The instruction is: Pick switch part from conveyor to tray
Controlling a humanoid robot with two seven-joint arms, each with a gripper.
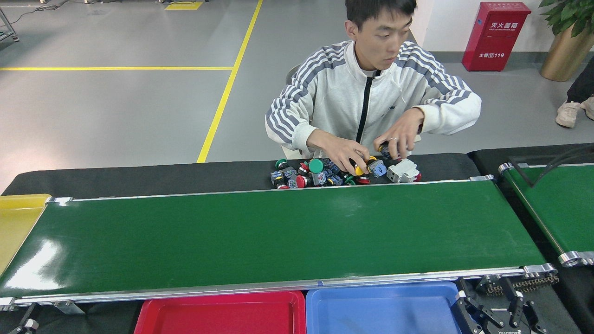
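The conveyor is a long glossy dark-green belt with silver rails, and nothing lies on it. A pile of switch parts with red, green, yellow and blue pieces sits on black cloth just past its far rail. A person's hands hold some of these parts above the pile. The red tray lies under the near rail and shows nothing inside. My right gripper is low at the bottom right, beside the blue tray, open and holding nothing. My left gripper is partly in view at the bottom left corner.
A blue tray sits right of the red one. A yellow tray lies at the belt's left end. A second green belt runs off at the right. The person sits behind the pile.
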